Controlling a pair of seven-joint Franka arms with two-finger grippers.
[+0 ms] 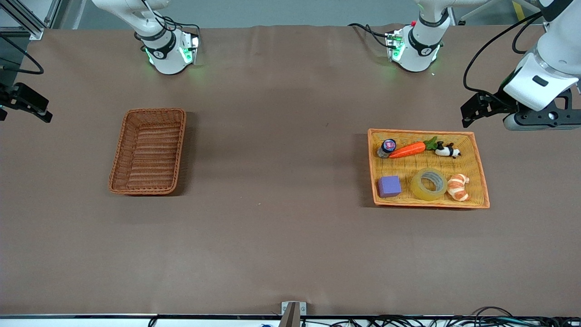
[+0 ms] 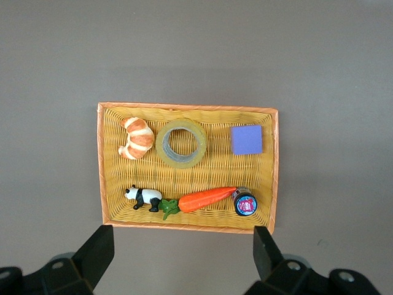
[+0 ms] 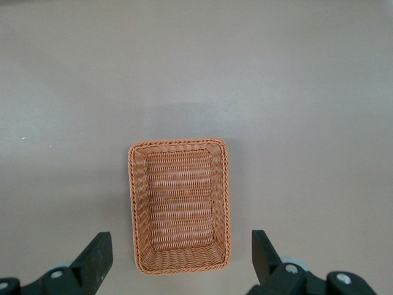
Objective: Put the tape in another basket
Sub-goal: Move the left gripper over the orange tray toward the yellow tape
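Note:
The tape [image 1: 429, 184] lies flat in the shallow yellow tray [image 1: 422, 132], between a purple cube [image 1: 389, 186] and a toy croissant [image 1: 457, 186]. It also shows in the left wrist view [image 2: 180, 142]. The reddish-brown wicker basket [image 1: 154, 110] stands empty toward the right arm's end of the table, and it also shows in the right wrist view [image 3: 178, 142]. My left gripper [image 1: 476, 111] is open and empty, up over bare table beside the tray [image 2: 184, 107]. My right gripper [image 1: 27, 105] is open and empty, up over the table's end beside the brown basket.
The tray also holds a toy carrot [image 1: 408, 149], a small panda figure [image 1: 447, 150] and a small dark-lidded jar [image 1: 387, 147]. Brown tabletop lies between the two baskets. A small metal bracket [image 1: 293, 311] sits at the table's front edge.

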